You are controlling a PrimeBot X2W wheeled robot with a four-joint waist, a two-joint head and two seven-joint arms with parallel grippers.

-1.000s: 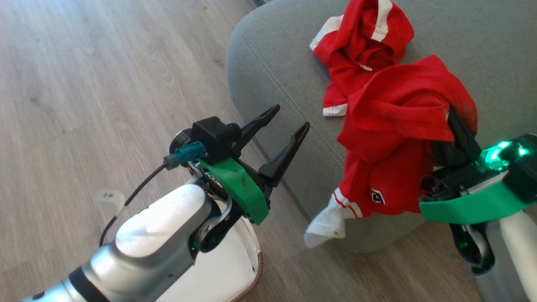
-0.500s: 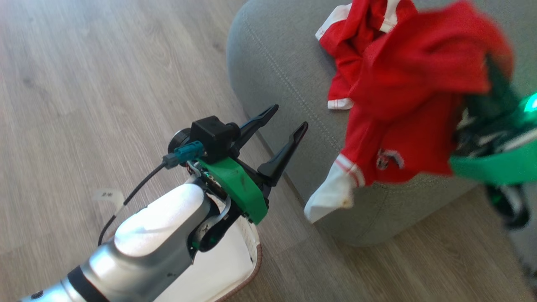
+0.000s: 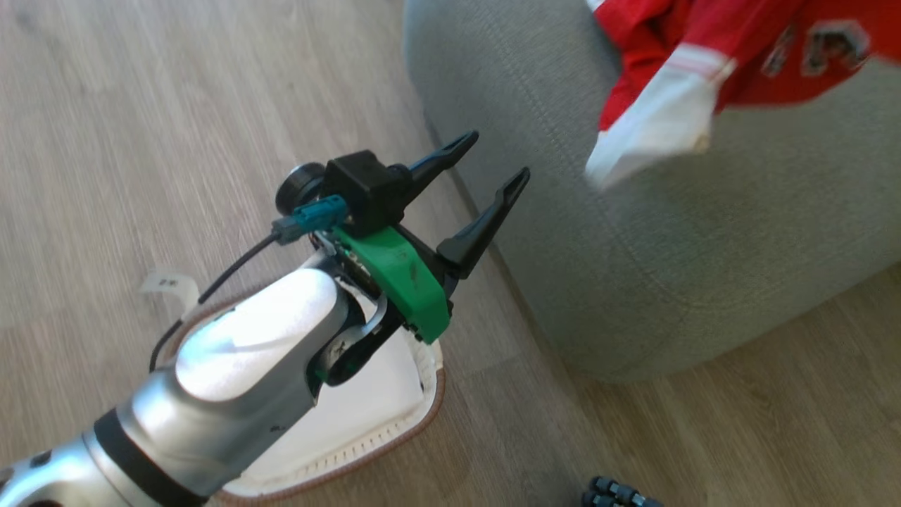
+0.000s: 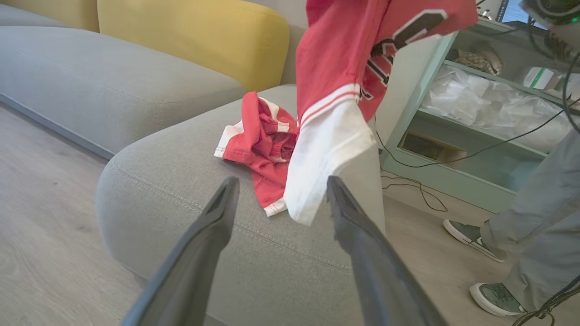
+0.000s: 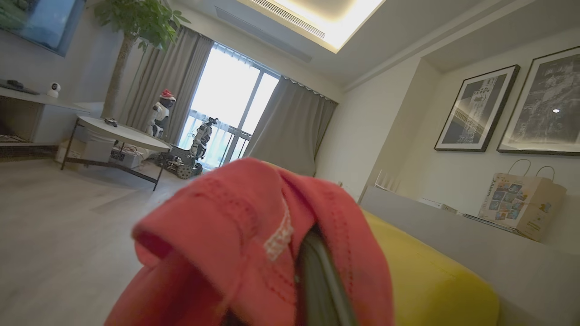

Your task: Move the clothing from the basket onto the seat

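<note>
Now the jersey (image 3: 746, 49), clamped in the right gripper (image 5: 312, 271), has swung up to 1 o'clock above the seat (image 3: 704, 267); release looks next. The left gripper (image 3: 494, 156) hangs spread, empty.

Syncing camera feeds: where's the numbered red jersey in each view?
Head view: numbered jersey top right, blurred, white sleeve dangling over the seat.
Left wrist view: numbered jersey top centre, hanging beyond the open left fingers.
Right wrist view: numbered jersey lower centre, draped over a right finger.
Shared landmark: seat, in head and left wrist views.
</note>
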